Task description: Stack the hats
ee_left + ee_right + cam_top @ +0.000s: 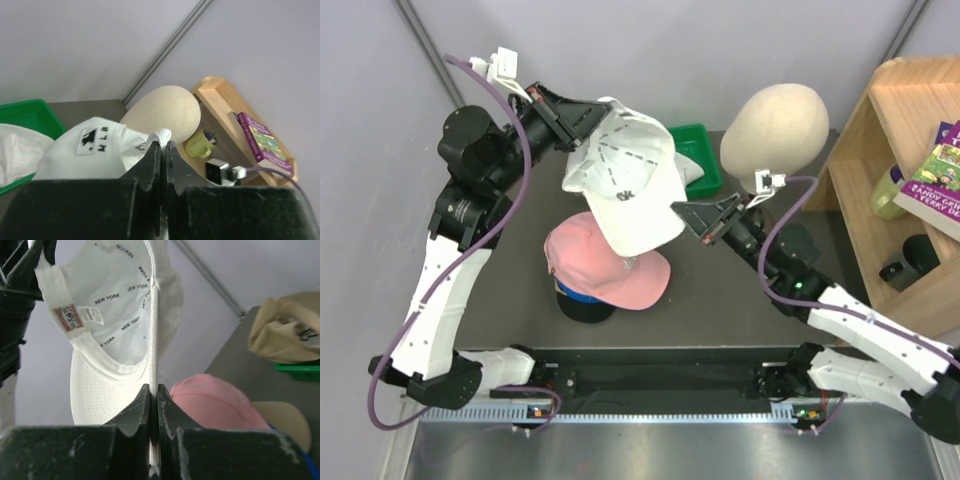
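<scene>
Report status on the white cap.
Left tool shut on white cap, rear strap; right tool shut on its brim. Cap aloft over pink cap. Nothing between.

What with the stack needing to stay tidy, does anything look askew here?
The white cap hangs tilted in the air above the pink cap, pinched at opposite edges by the left gripper and the right gripper. Under the pink one, a black cap pokes out toward the near edge, so the pile is uneven.
</scene>
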Controlling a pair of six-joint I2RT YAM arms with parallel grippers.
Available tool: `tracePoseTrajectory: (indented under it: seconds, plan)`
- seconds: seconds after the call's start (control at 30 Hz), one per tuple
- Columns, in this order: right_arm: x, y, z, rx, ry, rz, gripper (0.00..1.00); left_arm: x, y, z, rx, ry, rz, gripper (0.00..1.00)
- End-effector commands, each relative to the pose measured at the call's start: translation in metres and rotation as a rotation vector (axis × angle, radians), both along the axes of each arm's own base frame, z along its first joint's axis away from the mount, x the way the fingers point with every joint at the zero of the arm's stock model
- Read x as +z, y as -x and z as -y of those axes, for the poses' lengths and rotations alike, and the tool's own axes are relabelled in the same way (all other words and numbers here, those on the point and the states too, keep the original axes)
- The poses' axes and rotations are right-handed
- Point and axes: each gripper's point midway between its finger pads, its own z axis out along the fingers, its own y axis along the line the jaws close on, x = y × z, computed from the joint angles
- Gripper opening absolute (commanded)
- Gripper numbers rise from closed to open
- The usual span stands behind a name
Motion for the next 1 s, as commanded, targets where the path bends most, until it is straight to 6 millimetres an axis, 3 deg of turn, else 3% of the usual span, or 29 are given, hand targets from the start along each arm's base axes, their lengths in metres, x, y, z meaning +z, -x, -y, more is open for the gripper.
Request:
tracePoseTrajectory:
  seconds: [0.0,0.07,0.1,0.13,0.2,0.23,0.3,0.4,0.47,0.6,0.8,0.97]
  plan:
    - [0.004,-0.019,0.038,-0.249,0.245,0.003,0.0,-0.001,0.001,-0.021,0.109,-0.043,0.023,0.01]
    - [0.016,-0.022,0.046,-0.293,0.295,0.013,0.0,-0.012,-0.004,-0.03,0.171,-0.068,-0.018,0.26]
    - [-0.003,-0.027,0.048,-0.312,0.397,-0.019,0.0,-0.015,-0.004,-0.034,0.189,-0.075,-0.031,0.4]
    - [0.01,-0.031,0.054,-0.35,0.406,-0.014,0.0,-0.018,-0.005,-0.037,0.208,-0.087,-0.041,0.65]
    - [-0.004,-0.039,0.057,-0.391,0.514,-0.049,0.0,-0.03,-0.007,-0.047,0.262,-0.119,-0.098,0.75]
    - [0.006,-0.04,0.06,-0.406,0.519,-0.045,0.0,-0.035,-0.007,-0.052,0.285,-0.13,-0.123,0.78]
    - [0.001,-0.045,0.058,-0.425,0.583,-0.055,0.0,-0.043,-0.003,-0.068,0.357,-0.152,-0.165,0.79]
    - [-0.006,-0.05,0.053,-0.438,0.658,-0.067,0.0,-0.04,0.006,-0.075,0.376,-0.119,-0.18,0.8]
    - [-0.006,-0.049,0.047,-0.439,0.683,-0.063,0.0,-0.038,0.009,-0.066,0.328,-0.068,-0.207,0.8]
    - [-0.015,-0.052,0.03,-0.466,0.759,-0.061,0.0,-0.052,0.015,-0.023,0.103,0.005,-0.308,0.81]
    - [-0.016,-0.051,0.011,-0.52,0.844,-0.051,0.0,-0.086,0.012,-0.011,0.056,-0.002,-0.417,0.85]
    - [-0.004,-0.043,0.0,-0.546,0.858,-0.009,0.0,-0.112,0.016,0.012,-0.079,0.013,-0.517,0.88]
